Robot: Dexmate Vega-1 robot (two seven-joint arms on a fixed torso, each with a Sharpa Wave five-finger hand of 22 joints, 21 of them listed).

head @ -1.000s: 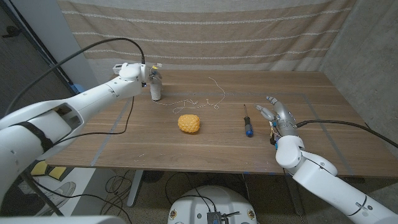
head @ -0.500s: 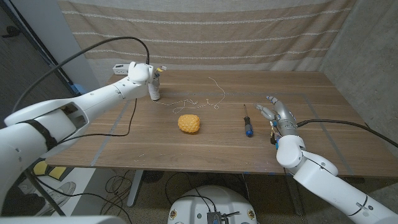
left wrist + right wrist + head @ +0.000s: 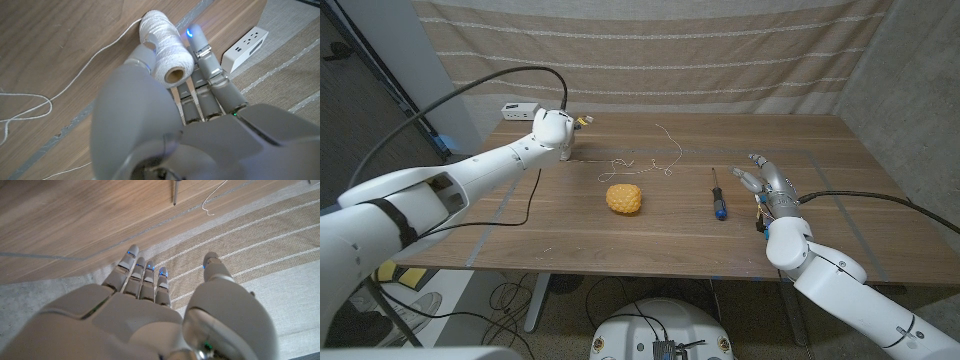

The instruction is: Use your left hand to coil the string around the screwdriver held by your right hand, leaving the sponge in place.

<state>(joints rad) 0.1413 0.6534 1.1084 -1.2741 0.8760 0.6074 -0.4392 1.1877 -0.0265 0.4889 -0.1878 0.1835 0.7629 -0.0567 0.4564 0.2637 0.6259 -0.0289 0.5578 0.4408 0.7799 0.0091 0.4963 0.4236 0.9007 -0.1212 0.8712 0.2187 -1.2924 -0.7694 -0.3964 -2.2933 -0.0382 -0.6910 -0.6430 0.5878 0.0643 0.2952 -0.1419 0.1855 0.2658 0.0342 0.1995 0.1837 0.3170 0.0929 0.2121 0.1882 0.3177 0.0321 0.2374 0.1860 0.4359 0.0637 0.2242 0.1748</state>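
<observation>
Wide wooden table [image 3: 840,190], and the left arm stretches far across it, left hand [image 3: 555,128] at the far left, fingers closed around the white spool [image 3: 166,49]. That's the string's source, so the grip makes sense before any coiling. Loose string [image 3: 650,160] trails from there in loops toward the middle. The right hand [image 3: 767,186] waits near the right edge, fingers apart, holding nothing; the screwdriver [image 3: 717,196] lies on the table just left of it, not yet picked up. The yellow sponge [image 3: 624,198] sits mid-table, near side of the string, clear of both hands, so it looks safe to leave.
</observation>
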